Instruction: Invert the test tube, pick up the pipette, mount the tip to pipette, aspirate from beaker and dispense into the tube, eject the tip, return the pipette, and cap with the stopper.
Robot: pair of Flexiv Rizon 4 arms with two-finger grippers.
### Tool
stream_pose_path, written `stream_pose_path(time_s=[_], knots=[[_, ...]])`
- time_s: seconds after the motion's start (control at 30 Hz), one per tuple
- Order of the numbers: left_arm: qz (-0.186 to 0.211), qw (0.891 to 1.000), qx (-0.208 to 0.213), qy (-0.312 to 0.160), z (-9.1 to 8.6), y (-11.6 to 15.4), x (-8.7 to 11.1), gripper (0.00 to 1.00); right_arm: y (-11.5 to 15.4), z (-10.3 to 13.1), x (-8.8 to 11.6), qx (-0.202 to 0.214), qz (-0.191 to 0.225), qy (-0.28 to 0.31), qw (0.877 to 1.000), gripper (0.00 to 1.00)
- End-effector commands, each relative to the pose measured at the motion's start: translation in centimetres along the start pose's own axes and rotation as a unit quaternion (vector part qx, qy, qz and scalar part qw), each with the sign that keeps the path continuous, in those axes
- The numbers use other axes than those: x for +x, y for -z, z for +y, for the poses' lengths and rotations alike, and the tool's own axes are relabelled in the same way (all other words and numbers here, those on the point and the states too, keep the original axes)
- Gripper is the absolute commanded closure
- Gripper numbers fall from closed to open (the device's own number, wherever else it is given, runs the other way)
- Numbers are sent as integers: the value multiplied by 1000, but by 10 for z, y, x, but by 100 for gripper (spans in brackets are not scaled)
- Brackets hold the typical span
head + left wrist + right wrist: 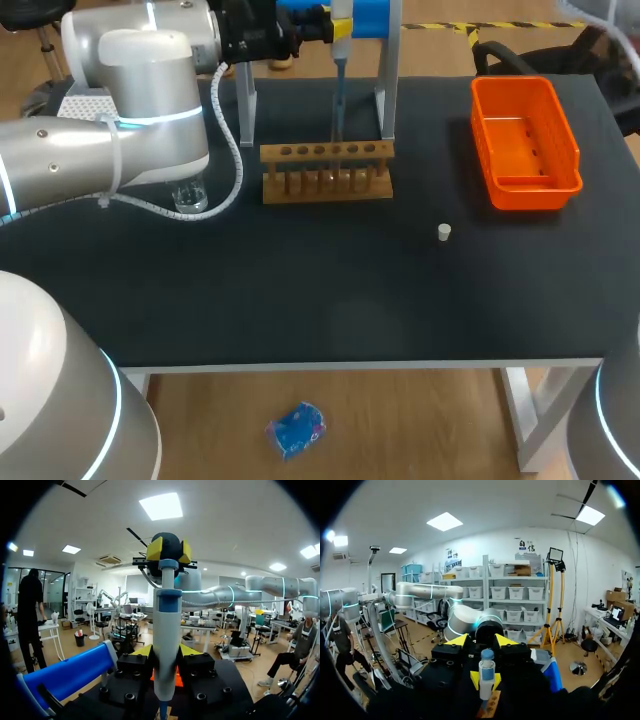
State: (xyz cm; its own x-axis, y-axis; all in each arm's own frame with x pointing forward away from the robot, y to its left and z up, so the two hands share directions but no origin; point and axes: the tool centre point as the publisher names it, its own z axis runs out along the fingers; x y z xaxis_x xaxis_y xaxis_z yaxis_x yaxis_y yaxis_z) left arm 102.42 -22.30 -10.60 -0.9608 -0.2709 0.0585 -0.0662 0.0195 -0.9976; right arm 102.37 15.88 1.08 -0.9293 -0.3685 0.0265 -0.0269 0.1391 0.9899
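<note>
Seemingly light, stiff and slick, the pipette (167, 625) is best held mid-barrel, where my left gripper (166, 652) pinches it.

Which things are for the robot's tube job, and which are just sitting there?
For the job: pipette, wooden rack, beaker, stopper.
Just sitting there: orange tray, which the job does not name.

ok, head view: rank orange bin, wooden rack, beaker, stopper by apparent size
1. orange bin
2. wooden rack, wider but much slimmer
3. beaker, partly hidden, so its full size is unsure
4. stopper, clearly smallest
</note>
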Motion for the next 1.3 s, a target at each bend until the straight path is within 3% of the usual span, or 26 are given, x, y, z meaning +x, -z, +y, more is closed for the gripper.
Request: stream_pose_path(time_s=[0.03,0.23,0.53,0.8,1.3], knots=[[-1,1000,-1,0,-1,0,1,100,17,-1,13,38,0,1,999,0],[-1,1000,-1,0,-1,0,1,100,40,-18,26,96,-17,19,995,0],[-1,1000,-1,0,-1,0,1,100,59,-65,34,191,-53,33,980,0],[-1,1000,-1,0,-1,0,1,100,84,-111,40,196,-125,21,972,0],[-1,1000,-1,0,-1,0,1,100,84,-111,40,196,-125,21,972,0]])
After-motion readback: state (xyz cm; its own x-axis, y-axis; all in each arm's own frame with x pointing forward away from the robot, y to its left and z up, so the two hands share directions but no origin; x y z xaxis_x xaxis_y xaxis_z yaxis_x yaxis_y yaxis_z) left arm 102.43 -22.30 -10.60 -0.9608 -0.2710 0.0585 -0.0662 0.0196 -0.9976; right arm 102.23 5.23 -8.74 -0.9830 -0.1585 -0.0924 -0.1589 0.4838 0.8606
